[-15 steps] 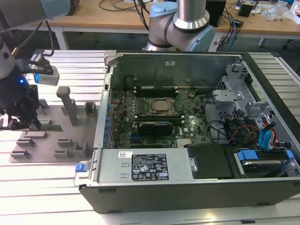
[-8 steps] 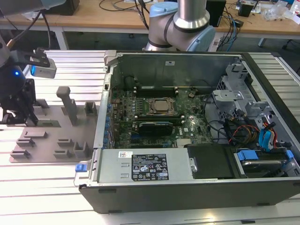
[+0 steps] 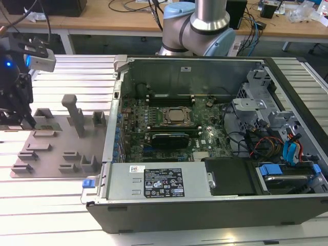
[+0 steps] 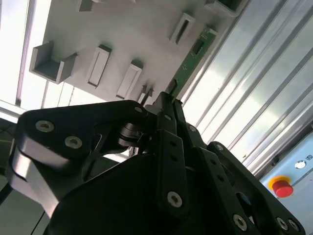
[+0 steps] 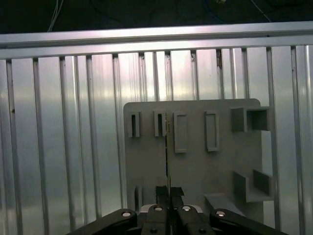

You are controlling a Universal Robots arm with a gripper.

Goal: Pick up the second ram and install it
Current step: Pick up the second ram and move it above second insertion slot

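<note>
At the grey tray (image 3: 56, 149): hand (image 5: 168, 191) clenched on the second ram (image 4: 192, 59), already lifted.
Computer case (image 3: 205, 211): install outstanding.

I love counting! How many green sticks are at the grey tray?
1: a long green circuit-board stick in the black gripper, at the grey plastic tray's edge. Others may hide.

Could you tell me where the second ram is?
The second ram is held above the grey tray at the exterior view's far left, in the gripper.

Exterior view: high over my desk (image 3: 72, 72); both wrist views look closely past the end effector (image 5: 168, 192) onto the grey tray (image 5: 195, 171).
</note>
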